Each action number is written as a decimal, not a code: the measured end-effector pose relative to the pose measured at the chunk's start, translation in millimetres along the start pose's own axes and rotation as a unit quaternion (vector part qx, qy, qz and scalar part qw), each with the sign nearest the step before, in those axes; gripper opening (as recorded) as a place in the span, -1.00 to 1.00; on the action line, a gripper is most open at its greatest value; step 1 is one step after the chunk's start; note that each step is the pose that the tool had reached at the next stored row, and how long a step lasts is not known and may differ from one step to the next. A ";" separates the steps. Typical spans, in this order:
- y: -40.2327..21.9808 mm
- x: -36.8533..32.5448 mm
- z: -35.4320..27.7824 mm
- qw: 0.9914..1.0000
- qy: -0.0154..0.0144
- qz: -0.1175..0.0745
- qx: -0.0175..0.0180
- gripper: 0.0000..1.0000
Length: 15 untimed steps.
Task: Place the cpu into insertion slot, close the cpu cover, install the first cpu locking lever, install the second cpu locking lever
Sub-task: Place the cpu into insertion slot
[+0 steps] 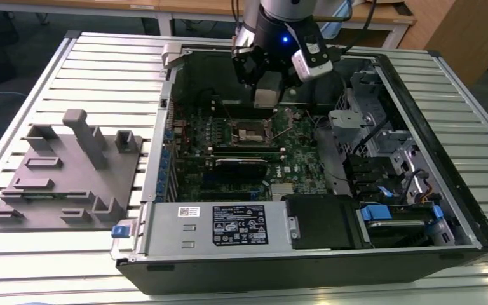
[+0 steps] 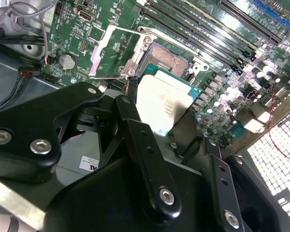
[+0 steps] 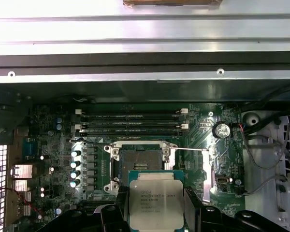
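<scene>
My gripper (image 1: 266, 95) hangs over the open computer case, shut on the cpu (image 3: 156, 203), a flat grey-silver chip with a green rim. In both wrist views the black fingers (image 3: 118, 207) clamp the chip by two opposite edges. The cpu (image 2: 163, 102) is held above the green motherboard, just short of the insertion slot (image 3: 137, 157), whose gold-tan contact field (image 2: 166, 58) lies bare. The cpu cover (image 2: 112, 48) is swung open to one side of the socket, near the coin battery. A thin wire locking lever (image 3: 183, 149) runs past the socket's edge.
Long memory slots (image 3: 133, 122) lie beyond the socket. A black expansion card (image 1: 242, 162) sits nearer the power supply (image 1: 227, 225). Case walls and a drive cage (image 1: 380, 127) with cables box in the board. A grey fixture block (image 1: 66, 171) stands on the table at the exterior view's left.
</scene>
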<state>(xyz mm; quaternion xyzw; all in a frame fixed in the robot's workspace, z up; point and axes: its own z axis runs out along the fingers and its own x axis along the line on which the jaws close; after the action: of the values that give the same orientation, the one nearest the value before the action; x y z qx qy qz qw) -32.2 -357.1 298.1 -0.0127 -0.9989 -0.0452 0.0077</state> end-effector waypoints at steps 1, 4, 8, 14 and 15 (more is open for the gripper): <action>0.0 0.0 0.0 1.000 0.000 0.000 0.000 0.08; 0.0 0.0 0.3 1.000 0.000 0.000 0.000 0.08; -0.1 0.0 1.9 1.000 0.000 0.000 0.000 0.08; -0.3 0.0 3.0 1.000 0.000 0.000 0.000 0.08; -0.3 0.0 3.1 1.000 0.000 0.000 0.000 0.08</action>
<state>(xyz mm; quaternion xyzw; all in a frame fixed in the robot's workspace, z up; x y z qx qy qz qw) -32.3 -357.1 295.0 -0.0127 -0.9989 -0.0452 0.0077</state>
